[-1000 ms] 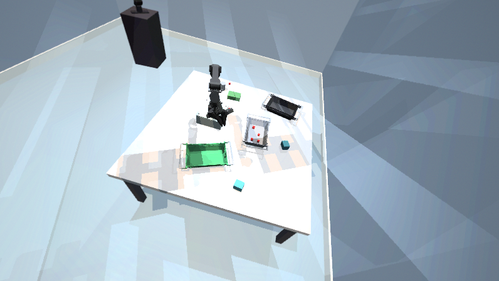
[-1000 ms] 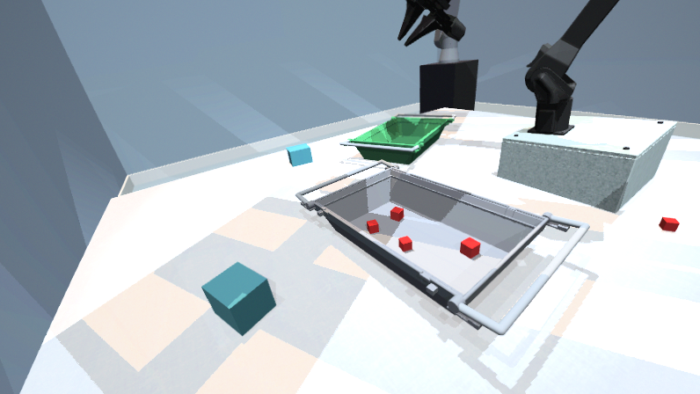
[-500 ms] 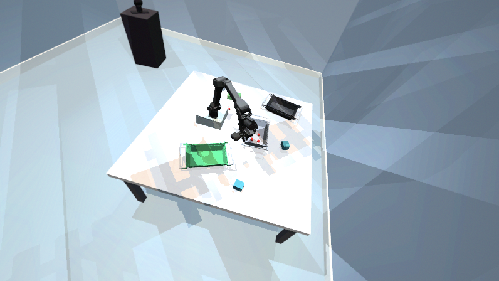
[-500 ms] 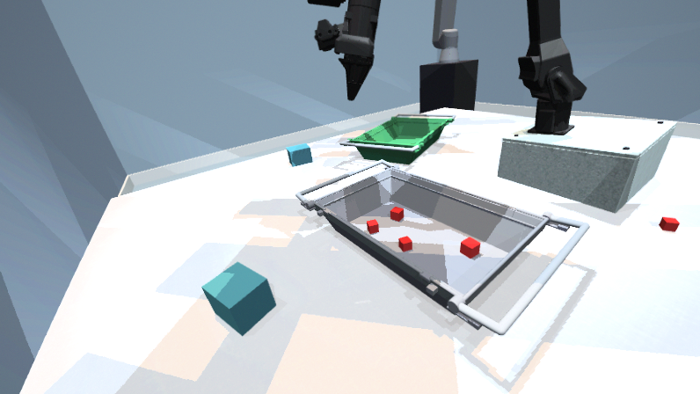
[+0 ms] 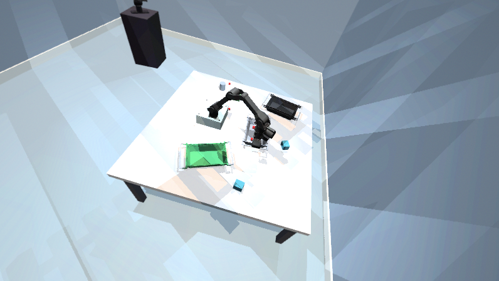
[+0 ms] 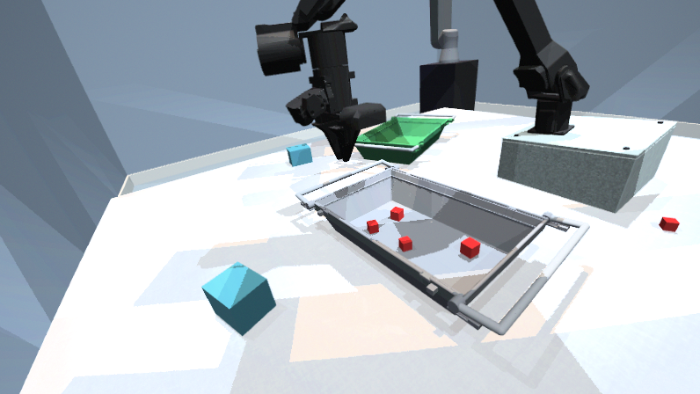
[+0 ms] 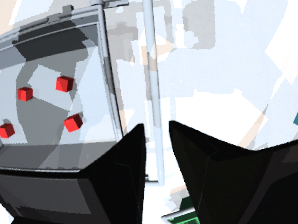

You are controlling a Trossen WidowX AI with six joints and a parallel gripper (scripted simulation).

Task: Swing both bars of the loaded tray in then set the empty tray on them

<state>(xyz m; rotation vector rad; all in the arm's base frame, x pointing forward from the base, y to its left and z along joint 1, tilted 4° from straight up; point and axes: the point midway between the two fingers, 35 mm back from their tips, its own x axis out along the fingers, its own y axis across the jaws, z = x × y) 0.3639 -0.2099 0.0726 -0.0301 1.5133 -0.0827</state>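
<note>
Black tray (image 5: 274,108) sits on the table, top view only, beyond the gray tray from the green one. In the exterior view, nearest is a teal cube (image 5: 285,144) (image 6: 238,298), on the table beside the gray tray (image 5: 248,125) (image 6: 441,210) (image 7: 45,155).

Gray tray is the loaded one: upright on the table, four red cubes (image 5: 253,127) (image 6: 470,248) (image 7: 64,84) spread on its floor, apart. Near bar (image 6: 543,280) is swung out past the end, not across the top. Far bar (image 6: 342,178) (image 7: 154,75) same, out.

Loose red cube (image 5: 229,108) (image 6: 668,223) on the table near the base block (image 5: 209,121) (image 6: 563,171).

Claw (image 5: 256,143) (image 6: 345,159) (image 7: 156,128) points down at the far bar end. Fingers part-open, narrow gap, nothing grasped. Wrist view lines the bar up with the gap; can't tell if they touch.

Past it, second teal cube (image 5: 239,185) (image 6: 299,154) (image 7: 296,119) on the table. Green tray (image 5: 205,148) (image 6: 391,154) (image 7: 187,218) is upright on the table, empty, its bars out too. Dark pedestal (image 5: 145,38) (image 6: 448,88) is at the back, off the table.
</note>
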